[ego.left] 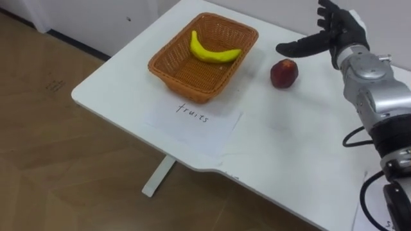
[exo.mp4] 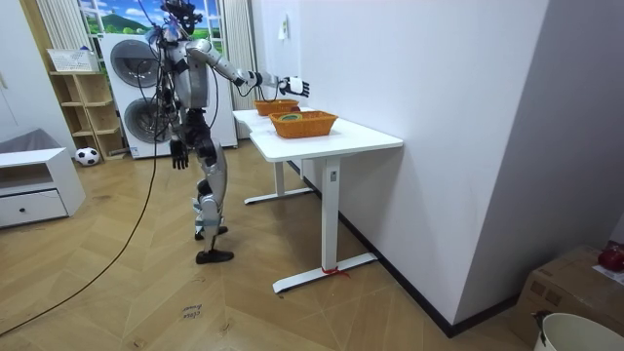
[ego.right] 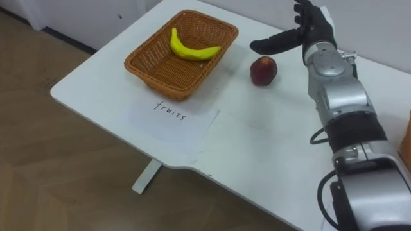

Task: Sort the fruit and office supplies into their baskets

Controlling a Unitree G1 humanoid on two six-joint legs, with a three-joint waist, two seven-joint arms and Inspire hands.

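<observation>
A wicker basket point(ego.left: 168, 70) stands at the back left of the white table point(ego.left: 289, 160), behind a paper label point(ego.left: 192, 114) with a handwritten word. A yellow banana point(ego.left: 212, 51) lies inside it. To its right a red apple point(ego.left: 284, 73) rests on the tabletop. My right hand point(ego.left: 334, 32) hovers open just above and behind the apple, fingers spread and thumb pointing left, not touching the fruit. In the room view I stand at the table's long side with that arm stretched out, and my left hand point(exo.mp4: 178, 154) hangs by my thigh.
A second wicker basket point(exo.mp4: 303, 123) sits further along the table on my right, its edge showing as an orange strip point(ego.right: 408, 141). Another paper sheet point(ego.left: 371, 217) lies at the near right. The table's rounded front edge drops to wooden floor on the left.
</observation>
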